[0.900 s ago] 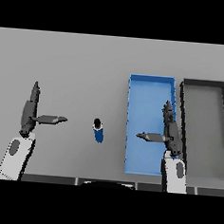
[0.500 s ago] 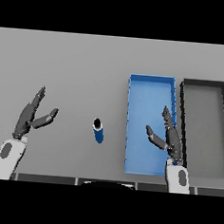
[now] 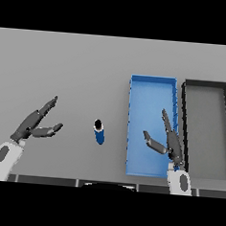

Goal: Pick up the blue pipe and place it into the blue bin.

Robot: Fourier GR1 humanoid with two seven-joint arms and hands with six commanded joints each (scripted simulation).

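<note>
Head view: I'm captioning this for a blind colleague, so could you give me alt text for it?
A small blue pipe stands upright on a grey table, untouched, between two open dark hands: the left hand to its left, the right hand over an empty blue bin. A dark bin sits right of the blue one.

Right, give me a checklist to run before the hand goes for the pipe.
1. Pipe upright on the table, clear of both hands: ok.
2. Left hand open, fingers straight, to the pipe's left with a gap between them: ok.
3. Right hand open, holding nothing, over the blue bin: ok.
4. Blue bin holds nothing for the pipe to land on: ok.
5. Path from pipe to blue bin free of other things: ok.
6. Black bin sits right of the blue one; do not mistake it: ok.
</note>
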